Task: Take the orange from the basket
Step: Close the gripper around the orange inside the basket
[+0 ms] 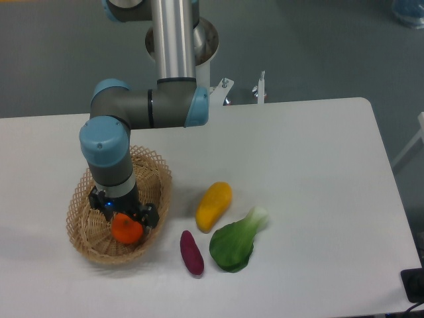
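- The arm (142, 106) reached down from the top of the view and bent over the left part of the white table (311, 172).
- Its wrist pointed straight down into the basket (83, 199), which sat near the left front part of the table.
- The gripper (126, 222) was inside the basket, with its dark body just above the orange (127, 230).
- The orange lay within the basket, toward its right front side, and showed directly beneath the gripper.
- The fingers sat at either side of the orange's top, touching or almost touching it, but the wrist hid them from above, so I could not tell whether they had closed on the fruit or stood open around it.
- Whether the orange rested on the basket floor or was lifted off it could not be judged from this angle.
- A long yellow fruit (214, 206) lay on the table to the right of the basket, apart from it.
- A purple vegetable (192, 252) lay just in front of the yellow fruit, near the basket's right front edge but not touching it.
- A leafy green vegetable (236, 243) lay to the right of the purple one, close beside the yellow fruit's lower end.
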{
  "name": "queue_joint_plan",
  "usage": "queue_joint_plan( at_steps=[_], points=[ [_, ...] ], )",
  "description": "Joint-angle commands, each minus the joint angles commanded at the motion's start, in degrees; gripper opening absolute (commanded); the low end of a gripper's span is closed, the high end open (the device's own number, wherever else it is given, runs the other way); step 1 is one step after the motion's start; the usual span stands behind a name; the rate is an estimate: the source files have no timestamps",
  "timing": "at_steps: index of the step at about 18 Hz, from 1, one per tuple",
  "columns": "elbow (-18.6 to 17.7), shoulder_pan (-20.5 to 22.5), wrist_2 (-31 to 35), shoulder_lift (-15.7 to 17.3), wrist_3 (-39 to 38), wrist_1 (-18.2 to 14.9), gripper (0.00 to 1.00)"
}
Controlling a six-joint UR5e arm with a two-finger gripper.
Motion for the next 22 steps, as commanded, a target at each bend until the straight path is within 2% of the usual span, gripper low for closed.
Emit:
queue_joint_plan(
  at_steps=[17,20,21,22],
  points=[
    [0.0,-1.6,0.8,-3.4,0.1,0.2,0.99],
    [0.1,-1.6,0.7,-3.3,0.1,0.2,0.62],
    [0.1,-1.6,0.6,-3.1,0.1,0.2,0.55],
    [0.2,-1.6,0.4,-2.8,0.1,0.1,0.52]
  ],
)
